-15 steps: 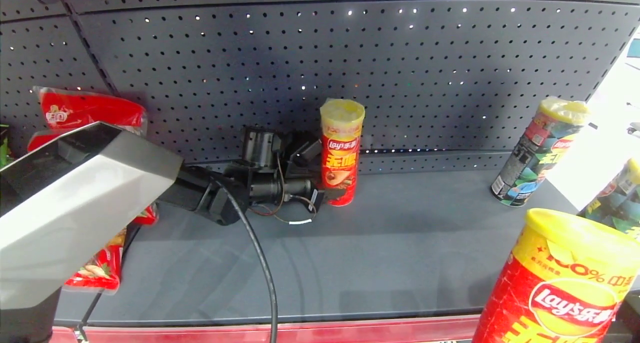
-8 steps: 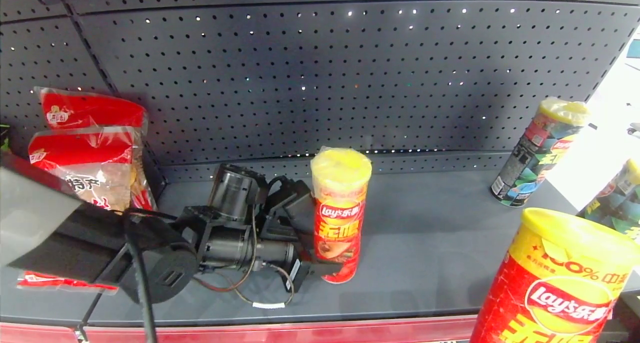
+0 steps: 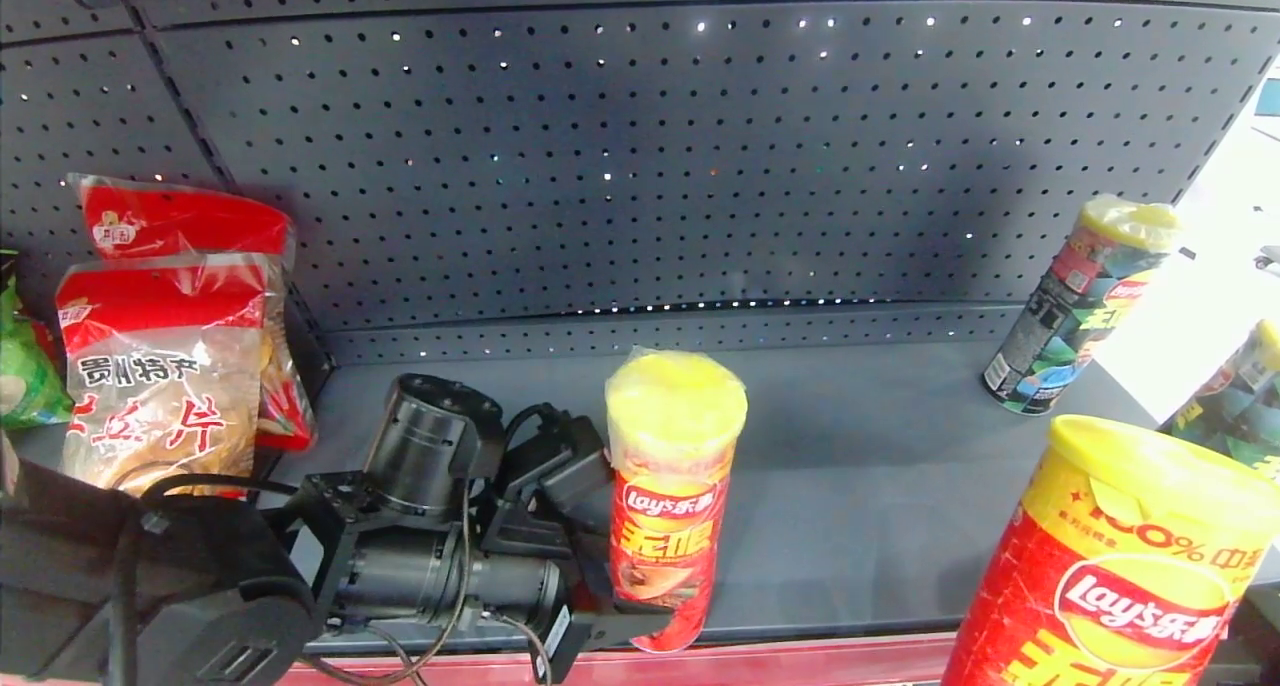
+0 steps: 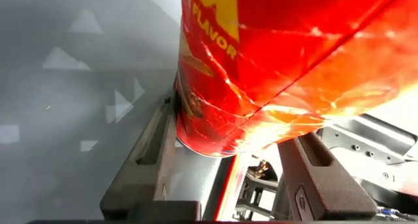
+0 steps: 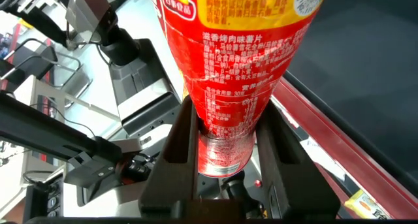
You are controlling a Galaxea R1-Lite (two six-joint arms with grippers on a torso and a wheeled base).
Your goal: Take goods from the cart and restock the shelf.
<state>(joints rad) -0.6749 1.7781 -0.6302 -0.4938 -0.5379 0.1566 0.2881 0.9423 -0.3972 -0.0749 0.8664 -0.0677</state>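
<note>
Clamping a red can low, left gripper holds it upright for the shelf; right gripper clasps a second can.

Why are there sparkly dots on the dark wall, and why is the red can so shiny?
Head view: some holes in the pegboard wall glow as bright dots. Left wrist view: glare on the red can turns it orange-white near the bottom.

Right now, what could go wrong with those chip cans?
The chip can in the left gripper is at the front edge of the shelf; released there, it might tip off. Both it and the second can in the right gripper are gripped near the bottom, so either could lean or slip.
</note>
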